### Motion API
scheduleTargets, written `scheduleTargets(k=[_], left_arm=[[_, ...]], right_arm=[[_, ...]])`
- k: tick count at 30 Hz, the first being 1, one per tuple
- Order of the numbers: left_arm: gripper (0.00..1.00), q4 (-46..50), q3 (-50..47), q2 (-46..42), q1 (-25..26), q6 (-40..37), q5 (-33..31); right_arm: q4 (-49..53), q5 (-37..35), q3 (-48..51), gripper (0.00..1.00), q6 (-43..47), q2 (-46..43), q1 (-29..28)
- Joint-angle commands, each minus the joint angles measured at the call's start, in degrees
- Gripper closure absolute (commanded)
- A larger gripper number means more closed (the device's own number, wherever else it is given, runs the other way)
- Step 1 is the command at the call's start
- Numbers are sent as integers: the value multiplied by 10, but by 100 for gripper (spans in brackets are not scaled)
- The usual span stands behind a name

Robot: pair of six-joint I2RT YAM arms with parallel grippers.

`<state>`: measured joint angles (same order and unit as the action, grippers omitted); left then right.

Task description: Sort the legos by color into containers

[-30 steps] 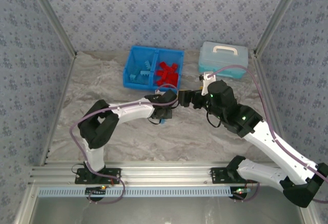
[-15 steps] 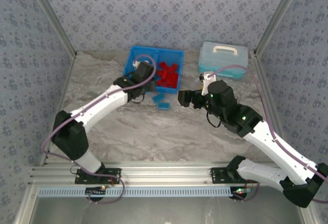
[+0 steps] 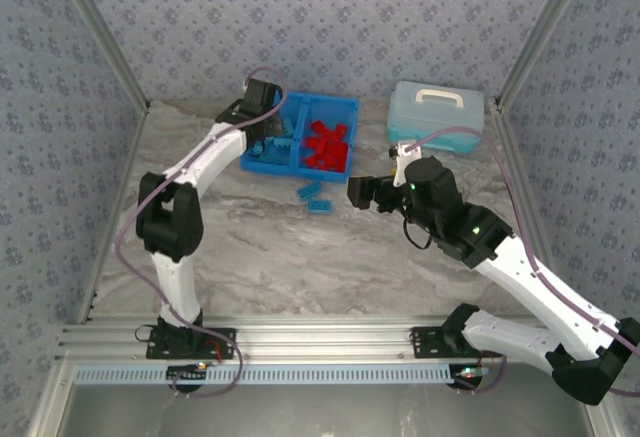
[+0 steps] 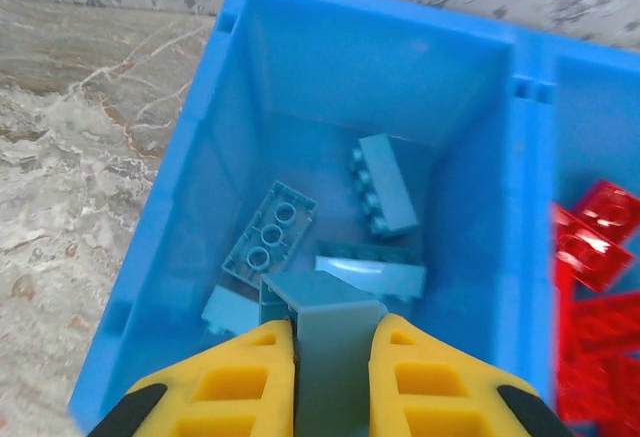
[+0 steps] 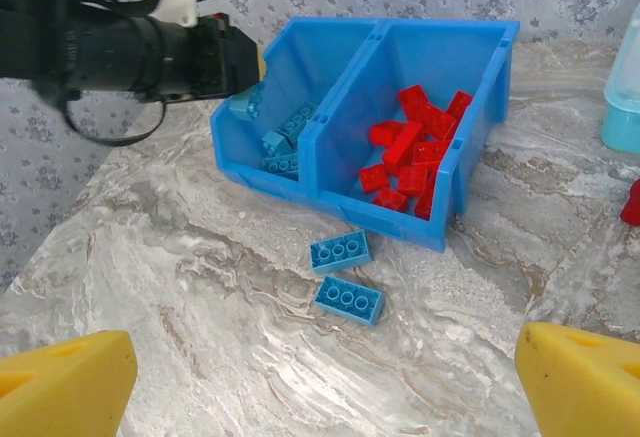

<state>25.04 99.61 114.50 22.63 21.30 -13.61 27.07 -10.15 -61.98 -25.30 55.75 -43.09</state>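
Note:
My left gripper [image 4: 332,335] is shut on a light blue lego [image 4: 325,307] and hangs over the left compartment [image 4: 180,217] of the bright blue bin [image 3: 292,168]. Several light blue legos [image 4: 385,187] lie in that compartment. In the right compartment lie several red legos [image 5: 415,147]. Two blue legos [image 5: 340,251] [image 5: 348,299] rest on the table just in front of the bin. My right gripper [image 5: 325,387] stands wide open above the table, nearer than those two, with nothing between its fingers. From the right wrist view the left gripper [image 5: 245,69] shows at the bin's left rim.
A pale blue lidded case [image 3: 436,110] with a white handle stands at the back right. A small red object [image 5: 632,202] sits at the right edge of the right wrist view. Metal frame posts and patterned walls close the sides and back.
My left arm has swung from the table's middle up and back to the bin, carrying the light blue lego. The right arm has not moved.

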Motion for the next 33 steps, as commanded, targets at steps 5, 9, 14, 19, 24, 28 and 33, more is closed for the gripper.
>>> scheduleTargets(k=[5,9,14,19,24,28,33], left_arm=[[78,29,68,76,-5,-20,58],[72,26,58,82,-5,-15,69],[59,33,61,54,-6,-21,73],[53,57,74,1,-5,-29,91],[52,15,-13,-120,10,-3,140],[52,-6,-110,-213,64,-14,132],[48,-42,-237,-286,127,-4,123]], right_arm=[[19,-14,-19,0,-3,-5,5],[14,-9,-18,0,-5,-4,4],[23,-14,-26,0,-6,-3,4],[16,-11,-26,0,-14,-4,4],[17,-13,-26,0,-14,-4,4],[13,-17,-21,0,-15,-4,5],[6,-17,-9,0,-13,-2,5]])
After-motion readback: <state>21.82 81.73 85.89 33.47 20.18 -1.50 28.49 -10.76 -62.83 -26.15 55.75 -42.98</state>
